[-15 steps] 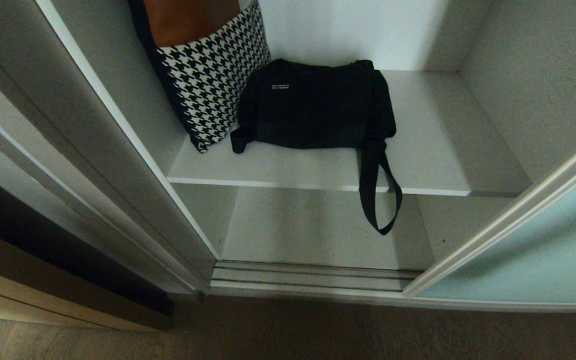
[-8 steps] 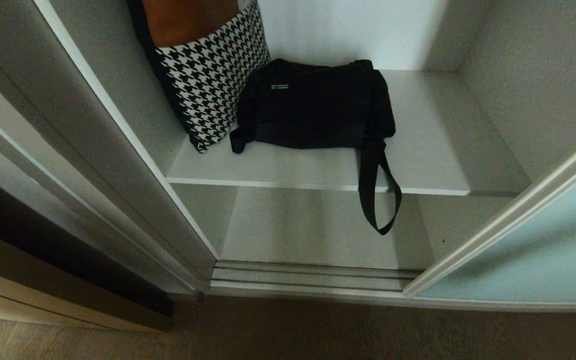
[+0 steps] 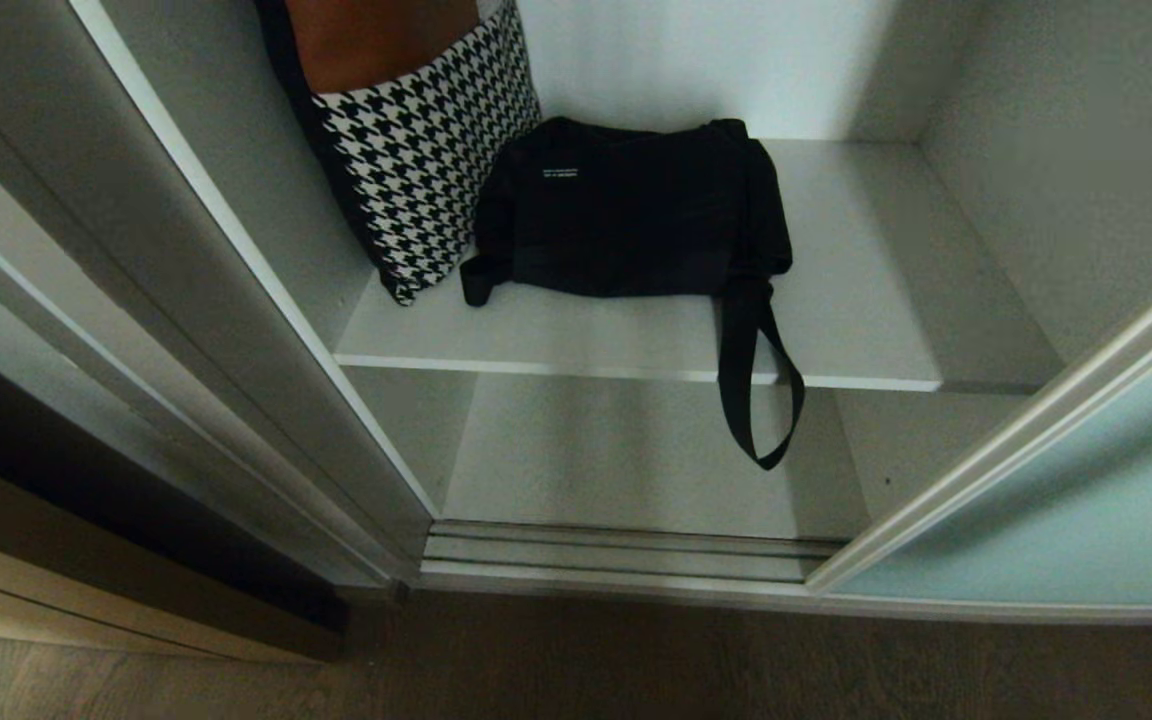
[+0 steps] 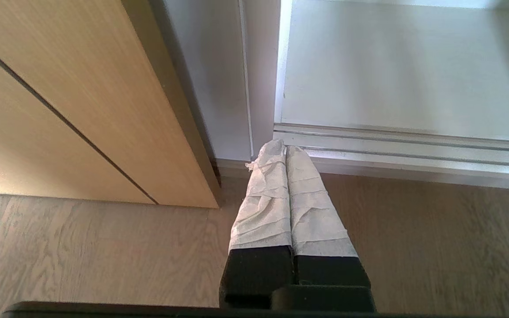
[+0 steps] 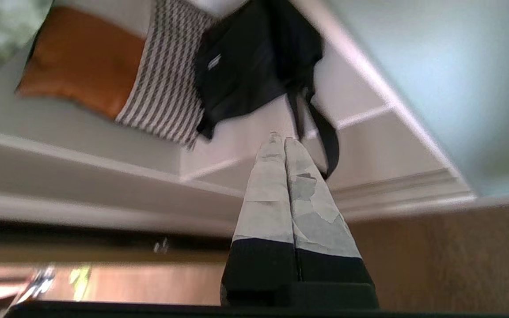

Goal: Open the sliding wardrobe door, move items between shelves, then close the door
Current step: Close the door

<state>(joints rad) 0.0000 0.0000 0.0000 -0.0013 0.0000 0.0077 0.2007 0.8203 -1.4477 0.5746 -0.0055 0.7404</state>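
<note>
On upper shelf: black bag, strap dangling past front edge. Right gripper outside, fingers together; left gripper likewise, low by floor. Risk: snagging strap, dragging bag off; closed fingers only shoving it.

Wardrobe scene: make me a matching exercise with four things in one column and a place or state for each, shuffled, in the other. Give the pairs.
Column one:
1. black bag
2. houndstooth cushion
3. bag strap
4. left gripper

Column two:
A. hanging over the shelf's front edge
B. leaning in the shelf's left corner
C. shut, empty, low near the door track
D. lying flat on the upper shelf

Pairs: 1-D, 2-B, 3-A, 4-C
</note>
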